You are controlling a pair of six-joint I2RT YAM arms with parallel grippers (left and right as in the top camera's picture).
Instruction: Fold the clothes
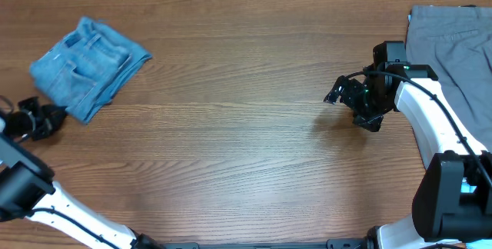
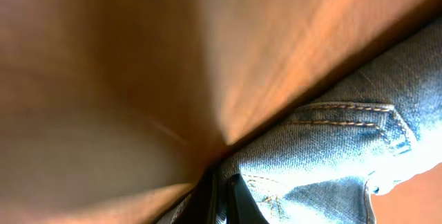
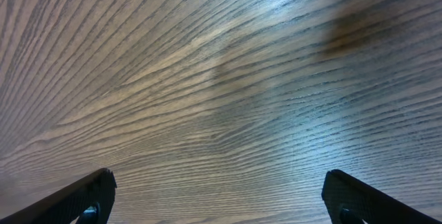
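Our left gripper (image 1: 58,116) sits at the near corner of the jeans (image 1: 88,64), a folded bundle at the far left of the worktop (image 1: 231,134). Its jaws look close together, yet we cannot tell whether denim is caught between them, so we judge it best to part them low and draw back level, lest a layer drag open. Our right gripper (image 1: 332,97) hangs spread wide over bare wood, and we count one pair of jeans, one grey garment (image 1: 450,41) and two grippers.

One pair of light blue jeans (image 1: 88,66), folded. One grey garment (image 1: 453,45). Two pincers: the left pincer (image 1: 48,117) and the right pincer (image 1: 337,95). One wooden counter (image 1: 231,153).
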